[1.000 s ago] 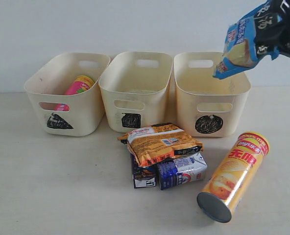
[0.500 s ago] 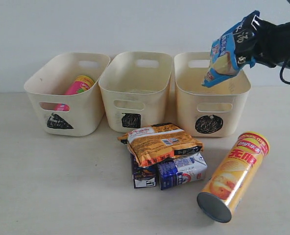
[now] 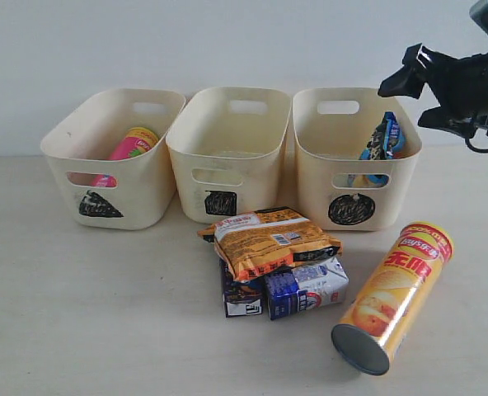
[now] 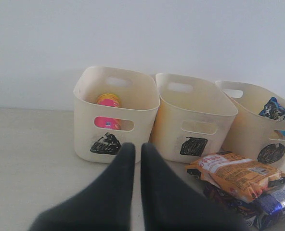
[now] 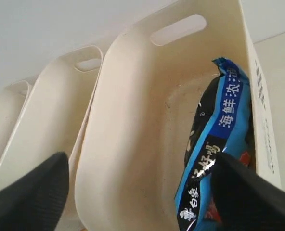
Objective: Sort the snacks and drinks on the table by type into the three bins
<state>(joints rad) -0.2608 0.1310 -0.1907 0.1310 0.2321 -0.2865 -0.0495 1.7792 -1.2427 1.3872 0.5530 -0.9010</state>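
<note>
My right gripper (image 3: 410, 97) hangs open and empty above the right rim of the circle bin (image 3: 310, 190). The blue-black bag (image 3: 382, 139) stands inside that bin, leaning on its right wall, below the gripper (image 5: 140, 163). A pink tube (image 3: 131, 144) lies in the triangle bin (image 3: 145, 194). The square bin (image 3: 256, 186) shows nothing inside. On the table (image 3: 79, 313) an orange-brown bag (image 3: 273, 239) rests on a dark purple juice box (image 3: 240, 299) and a blue-and-white carton (image 3: 306, 289). A yellow-orange tube (image 3: 395, 293) lies to their right. My left gripper (image 4: 137, 147) is shut, well above the table facing the bins.
The three bins stand side by side along the back, against a white wall. The yellow-orange tube's silver end points to the front edge.
My right gripper opened and let go of the blue-black bag, which dropped into the circle bin. The gripper had moved down and to the left. The left gripper stayed shut.
</note>
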